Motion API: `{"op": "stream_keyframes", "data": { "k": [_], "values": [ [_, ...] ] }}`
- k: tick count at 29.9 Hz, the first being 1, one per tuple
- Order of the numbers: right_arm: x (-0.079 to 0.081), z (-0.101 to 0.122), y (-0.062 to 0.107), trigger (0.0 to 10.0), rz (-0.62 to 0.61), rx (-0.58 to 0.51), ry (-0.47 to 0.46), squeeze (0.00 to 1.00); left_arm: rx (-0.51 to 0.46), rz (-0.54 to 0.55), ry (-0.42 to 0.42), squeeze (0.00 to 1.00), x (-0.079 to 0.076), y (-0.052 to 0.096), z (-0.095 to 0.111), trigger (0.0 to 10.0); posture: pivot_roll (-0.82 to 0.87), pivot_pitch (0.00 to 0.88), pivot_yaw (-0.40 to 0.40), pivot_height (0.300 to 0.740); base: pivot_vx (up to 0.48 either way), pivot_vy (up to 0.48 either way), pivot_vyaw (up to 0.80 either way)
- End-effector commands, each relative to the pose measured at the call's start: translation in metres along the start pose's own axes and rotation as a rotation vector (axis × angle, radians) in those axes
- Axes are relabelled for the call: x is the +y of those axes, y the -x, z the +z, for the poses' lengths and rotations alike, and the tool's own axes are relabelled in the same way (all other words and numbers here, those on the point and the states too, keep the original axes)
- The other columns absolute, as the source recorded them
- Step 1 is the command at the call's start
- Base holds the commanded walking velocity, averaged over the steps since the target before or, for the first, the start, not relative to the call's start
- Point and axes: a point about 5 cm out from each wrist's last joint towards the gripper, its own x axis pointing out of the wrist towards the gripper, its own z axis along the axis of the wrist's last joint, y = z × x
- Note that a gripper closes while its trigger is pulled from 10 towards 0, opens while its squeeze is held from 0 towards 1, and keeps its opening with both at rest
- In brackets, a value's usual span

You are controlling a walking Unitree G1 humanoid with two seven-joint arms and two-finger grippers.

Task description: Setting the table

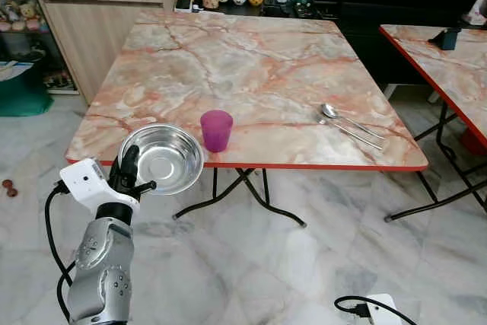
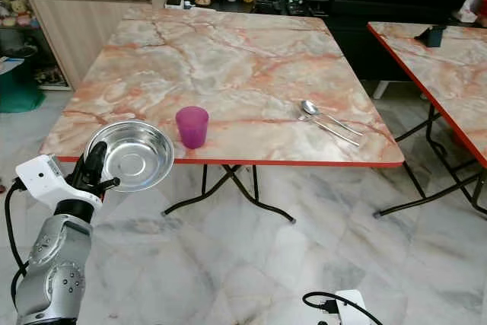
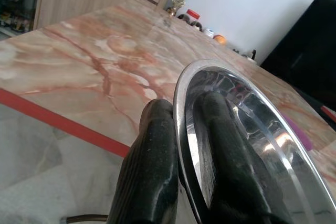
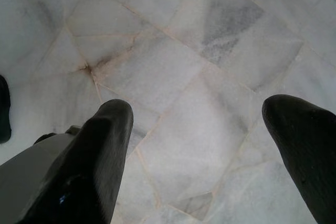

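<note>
- Shiny steel bowl [image 1: 162, 158] is held up above the near corner of the marble table [image 1: 251, 58], and part of it sticks out past the red edge.
- The bowl's rim nearest the robot is hidden behind the left gripper [image 1: 128, 175].
- The right arm is cut off in the eye views; just a white bit with a black cable [image 1: 364, 308] shows on the floor side of the table.
- The left gripper is clamped on the bowl's rim. In the left wrist view one black finger [image 3: 152, 177] is outside the rim and the other is inside the bowl.
- The right gripper [image 4: 210, 145] has its fingers spread wide, holds nothing, and points down at the pale floor tiles [image 4: 173, 66].
- A purple cup [image 1: 216, 129] stands upright on the table just beside the bowl.
- A spoon [image 1: 346, 120] and another thin metal piece lie near the table's front edge, well apart from the cup.
- The left wrist view shows the cup as a purple blur behind the bowl.
</note>
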Motion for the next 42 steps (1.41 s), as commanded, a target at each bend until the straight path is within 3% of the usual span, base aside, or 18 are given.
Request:
{"op": "stream_keyframes", "data": {
  "k": [1,18,42],
  "values": [
    [-0.004,0.000,0.001,10.0,-0.010,-0.008,-0.014,0.00,-0.003,-0.011,-0.004,0.00,-0.003,0.001,-0.003,10.0,0.13,0.000,-0.095,0.740,0.000,0.000,0.00],
    [0.002,-0.003,0.001,10.0,-0.011,-0.015,-0.055,0.00,0.012,-0.061,-0.003,0.00,-0.015,-0.008,-0.007,10.0,0.13,0.000,-0.059,0.740,0.000,-0.282,0.17],
    [0.005,-0.002,0.000,10.0,-0.013,-0.023,-0.062,0.00,0.020,-0.084,-0.008,0.00,-0.018,-0.013,-0.008,10.0,0.11,0.000,-0.044,0.740,0.000,-0.382,0.03]
  ]
}}
